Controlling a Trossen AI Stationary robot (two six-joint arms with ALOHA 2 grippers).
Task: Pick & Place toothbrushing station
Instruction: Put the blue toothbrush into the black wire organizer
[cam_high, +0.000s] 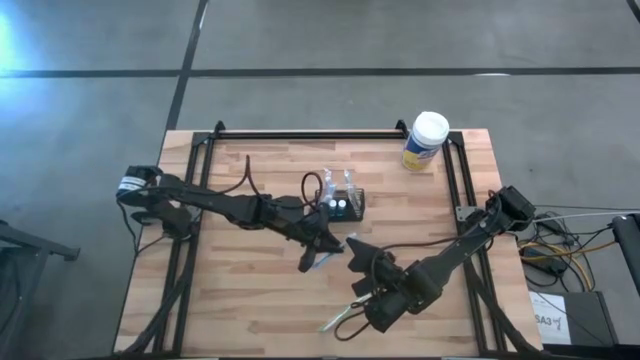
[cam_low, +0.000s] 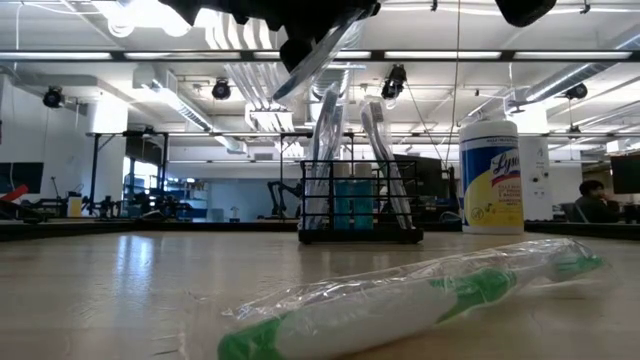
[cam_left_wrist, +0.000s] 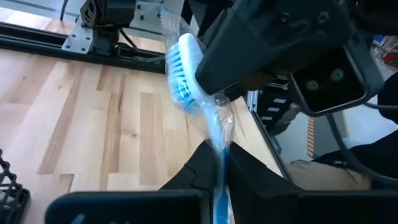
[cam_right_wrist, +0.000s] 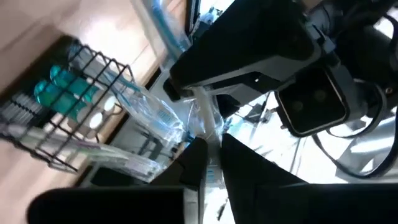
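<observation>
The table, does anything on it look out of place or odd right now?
One thing: a green-and-white toothbrush in clear wrap lies loose on the table near its front edge, apart from the black holder where other wrapped brushes stand upright. The holder and the wipes canister stand upright; nothing looks spilled.

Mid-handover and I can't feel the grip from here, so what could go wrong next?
1. The left tool and right tool both pinch the clear-wrapped blue toothbrush. If either pulls, the slick wrapper may tear or slip.
2. The tools sit very close together, so a small move could knock them into each other.
3. The green wrapped toothbrush lies loose under the right arm and could get swept away.
</observation>
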